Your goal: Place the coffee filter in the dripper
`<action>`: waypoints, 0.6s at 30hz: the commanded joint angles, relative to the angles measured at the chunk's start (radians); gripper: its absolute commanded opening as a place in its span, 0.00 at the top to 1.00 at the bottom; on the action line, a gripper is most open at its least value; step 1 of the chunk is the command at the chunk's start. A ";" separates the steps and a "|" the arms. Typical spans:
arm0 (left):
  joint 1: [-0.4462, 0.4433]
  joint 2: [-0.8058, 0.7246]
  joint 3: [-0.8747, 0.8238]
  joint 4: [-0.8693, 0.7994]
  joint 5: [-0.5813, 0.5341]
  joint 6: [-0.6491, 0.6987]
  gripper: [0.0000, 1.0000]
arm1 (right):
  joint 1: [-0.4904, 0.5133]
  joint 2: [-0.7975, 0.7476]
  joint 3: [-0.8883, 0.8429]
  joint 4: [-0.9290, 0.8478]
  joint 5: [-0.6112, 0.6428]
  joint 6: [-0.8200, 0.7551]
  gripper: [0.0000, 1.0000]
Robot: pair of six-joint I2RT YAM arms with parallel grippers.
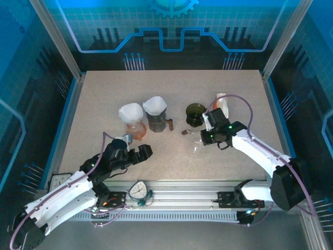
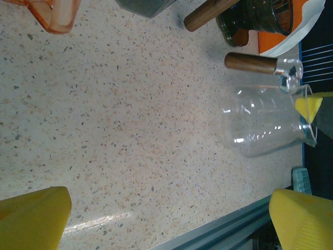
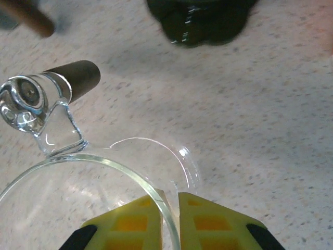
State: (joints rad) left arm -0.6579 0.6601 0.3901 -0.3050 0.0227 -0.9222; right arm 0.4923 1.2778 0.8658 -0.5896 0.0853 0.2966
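Two white coffee filters show in the top view. One point(image 1: 131, 111) sits in an orange dripper point(image 1: 136, 130), the other point(image 1: 154, 104) in a grey dripper point(image 1: 155, 122). A dark green dripper point(image 1: 195, 112) point(image 3: 200, 21) stands with nothing in it. In front of it a clear glass vessel point(image 1: 196, 139) point(image 2: 263, 125) point(image 3: 104, 164) with a wooden handle point(image 3: 73, 78) stands upright. My right gripper point(image 1: 204, 137) point(image 3: 170, 200) is shut on its rim, one finger inside and one outside. My left gripper point(image 1: 139, 153) point(image 2: 169, 219) hangs open over bare table near the front edge.
An orange and white packet point(image 1: 221, 99) point(image 2: 296, 31) lies to the right of the green dripper. A second wooden handle point(image 2: 210, 13) sticks out from the grey dripper. The table's front rail point(image 2: 229, 226) runs just under my left gripper. Blue walls enclose the table.
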 commanded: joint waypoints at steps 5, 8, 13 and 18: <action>-0.008 -0.009 0.024 -0.011 0.003 0.028 0.01 | 0.232 0.045 0.134 -0.056 0.108 -0.003 0.88; -0.008 -0.011 0.023 -0.013 -0.001 0.029 0.01 | 0.297 0.101 0.174 -0.055 0.147 -0.007 0.89; -0.007 -0.018 0.021 -0.025 -0.005 0.023 0.01 | 0.337 0.152 0.179 -0.012 0.140 0.002 0.88; -0.007 -0.029 0.018 -0.031 -0.012 0.024 0.01 | 0.358 0.175 0.165 -0.011 0.149 0.009 0.88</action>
State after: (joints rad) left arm -0.6579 0.6434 0.3901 -0.3096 0.0219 -0.9138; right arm 0.8314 1.4532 1.0183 -0.6205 0.2161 0.2947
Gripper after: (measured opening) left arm 0.990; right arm 0.123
